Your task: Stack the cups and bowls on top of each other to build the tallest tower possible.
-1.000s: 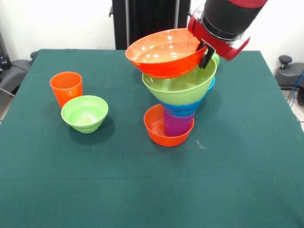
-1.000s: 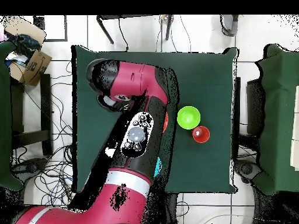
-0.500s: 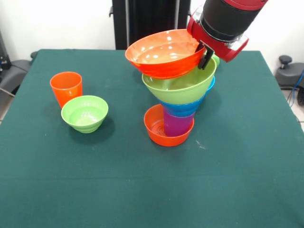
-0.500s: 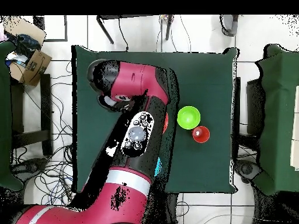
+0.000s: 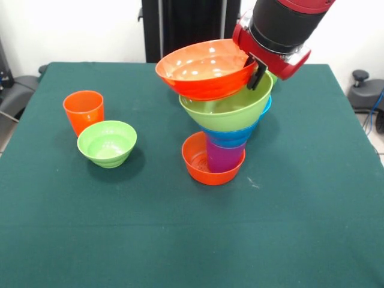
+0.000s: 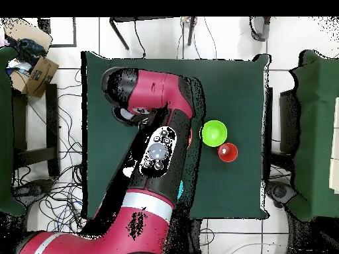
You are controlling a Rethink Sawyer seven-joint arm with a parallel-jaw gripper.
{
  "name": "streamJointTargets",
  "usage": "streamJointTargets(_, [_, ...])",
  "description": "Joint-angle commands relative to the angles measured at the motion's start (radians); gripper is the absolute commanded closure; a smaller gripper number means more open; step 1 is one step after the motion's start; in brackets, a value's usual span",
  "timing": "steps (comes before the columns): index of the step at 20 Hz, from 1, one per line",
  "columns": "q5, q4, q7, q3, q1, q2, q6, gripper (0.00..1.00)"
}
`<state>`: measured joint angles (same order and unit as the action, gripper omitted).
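Observation:
The tower stands mid-table: a small orange bowl (image 5: 203, 164) at the base, a purple cup (image 5: 224, 158) in it, then a blue bowl (image 5: 230, 137) and a large lime green bowl (image 5: 227, 108). My gripper (image 5: 257, 68) is shut on the right rim of a large orange bowl (image 5: 206, 68), held tilted just above the green bowl. An orange cup (image 5: 83, 110) and a small green bowl (image 5: 107, 142) sit apart at the left, touching each other. In the overhead view the arm (image 6: 153, 159) hides the tower; the small green bowl (image 6: 214, 133) and orange cup (image 6: 227, 152) show.
The green cloth-covered table (image 5: 300, 210) has open cloth in front of and right of the tower. Its edges show on all sides in the overhead view, with chairs and cables on the floor around it.
The gripper and the large orange bowl have shifted slightly left over the tower. Nothing else has moved.

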<state>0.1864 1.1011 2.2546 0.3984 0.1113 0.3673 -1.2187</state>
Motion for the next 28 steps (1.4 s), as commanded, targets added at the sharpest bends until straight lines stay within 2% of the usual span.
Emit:
streamJointTargets(1, [-0.007,0.023,0.114,-0.088,-0.022,-0.050,0.083,1.00])
streamJointTargets(12, [0.005,0.018,0.137,-0.093,-0.011,-0.057,0.084,1.00])
streamJointTargets(28, [0.035,-0.056,0.170,-0.095,-0.007,-0.099,0.035,1.00])
